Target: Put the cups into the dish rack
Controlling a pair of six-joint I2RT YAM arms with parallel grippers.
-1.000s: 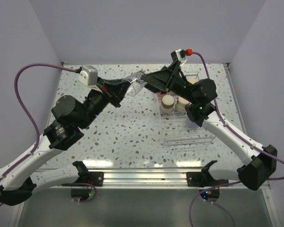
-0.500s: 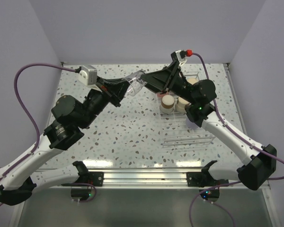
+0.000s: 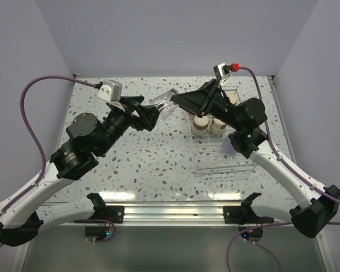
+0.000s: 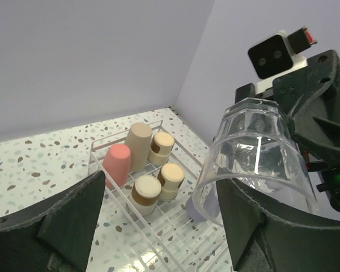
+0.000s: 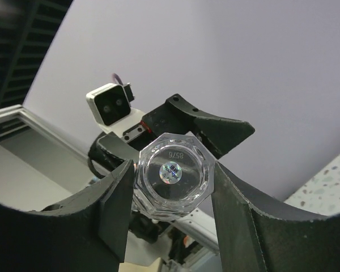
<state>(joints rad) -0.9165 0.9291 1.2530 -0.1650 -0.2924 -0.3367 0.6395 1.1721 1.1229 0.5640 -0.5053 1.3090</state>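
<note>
Gripping hand: the right hand (image 5: 171, 190) is clamped on the base of a clear faceted glass (image 5: 171, 170), one finger pressed on each side.
Glass: it is held in the air and tipped well over, above the far middle of the desk (image 3: 158, 161). It lies left of the dish rack (image 3: 226, 168) and outside it.
Left hand: the left hand (image 4: 161, 192) has its fingers spread wide and holds nothing. The glass's open mouth points toward it, close by its right finger. Whether they touch cannot be told.
Dish rack: see-through, it sits on the right side of the desk.
Cups in rack: grouped at the far end stand a pink cup (image 4: 117, 164), a taller tan cup (image 4: 139, 146) just beside it, and three short beige cups (image 4: 145, 194).
Lavender cup: the lavender cup (image 4: 194, 207) is at the rack's right side, partly hidden behind the glass.
</note>
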